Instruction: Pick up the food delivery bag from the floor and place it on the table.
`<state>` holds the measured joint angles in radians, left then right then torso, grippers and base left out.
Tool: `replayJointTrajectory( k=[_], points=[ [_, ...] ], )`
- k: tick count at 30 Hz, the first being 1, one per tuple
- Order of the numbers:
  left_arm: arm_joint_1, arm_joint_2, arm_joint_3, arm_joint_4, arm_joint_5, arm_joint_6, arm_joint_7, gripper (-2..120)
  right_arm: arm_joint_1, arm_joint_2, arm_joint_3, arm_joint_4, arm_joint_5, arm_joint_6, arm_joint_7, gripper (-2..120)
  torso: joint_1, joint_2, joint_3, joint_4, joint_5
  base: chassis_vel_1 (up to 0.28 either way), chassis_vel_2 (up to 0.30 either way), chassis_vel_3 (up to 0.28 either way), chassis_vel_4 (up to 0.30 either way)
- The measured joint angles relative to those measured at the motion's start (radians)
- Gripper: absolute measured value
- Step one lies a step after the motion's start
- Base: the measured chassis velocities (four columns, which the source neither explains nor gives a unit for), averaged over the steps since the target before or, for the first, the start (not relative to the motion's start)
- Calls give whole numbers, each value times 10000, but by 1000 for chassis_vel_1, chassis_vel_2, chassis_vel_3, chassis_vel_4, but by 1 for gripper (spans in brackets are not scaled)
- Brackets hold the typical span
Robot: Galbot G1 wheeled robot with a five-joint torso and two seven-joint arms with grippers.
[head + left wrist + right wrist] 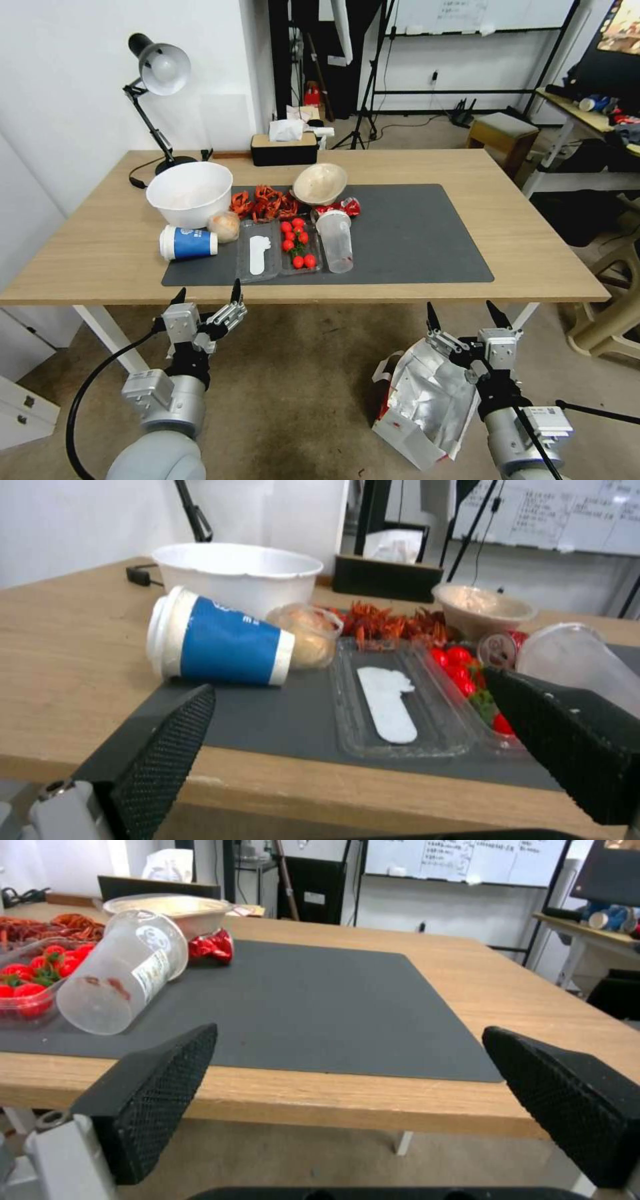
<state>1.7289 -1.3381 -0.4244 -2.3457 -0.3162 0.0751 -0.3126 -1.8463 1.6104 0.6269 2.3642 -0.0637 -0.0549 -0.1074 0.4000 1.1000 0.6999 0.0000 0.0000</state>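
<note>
Left gripper (208, 295) hangs spread and empty below the table (527, 247) edge. Food delivery bag (427, 407) lies on the floor (300, 387), mouth gaping; right gripper (463, 315), likewise spread and empty, just above it. Likely light, thin, crushable; take a handle or the rim.

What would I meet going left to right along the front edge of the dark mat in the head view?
Blue paper cup → clear tray with a white scrap → tray of cherry tomatoes → tipped clear plastic cup → bare stretch of the dark grey mat.
</note>
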Motion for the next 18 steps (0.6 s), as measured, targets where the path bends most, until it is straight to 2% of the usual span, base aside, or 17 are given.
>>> replayJointTrajectory(
  k=[7, 18],
  points=[
    [187, -15, -13, 217, -96, -552, 60, 100, 12, -9, -7, -2, -116, 131, -104, 100, 0, 0, 0, 0, 0, 0, 0, 0, 0],
    [319, -54, 13, 347, -182, -922, 50, 100, 34, -15, -31, -3, -120, 241, -208, 100, 0, 0, 0, 0, 0, 0, 0, 0, 0]
  ],
)
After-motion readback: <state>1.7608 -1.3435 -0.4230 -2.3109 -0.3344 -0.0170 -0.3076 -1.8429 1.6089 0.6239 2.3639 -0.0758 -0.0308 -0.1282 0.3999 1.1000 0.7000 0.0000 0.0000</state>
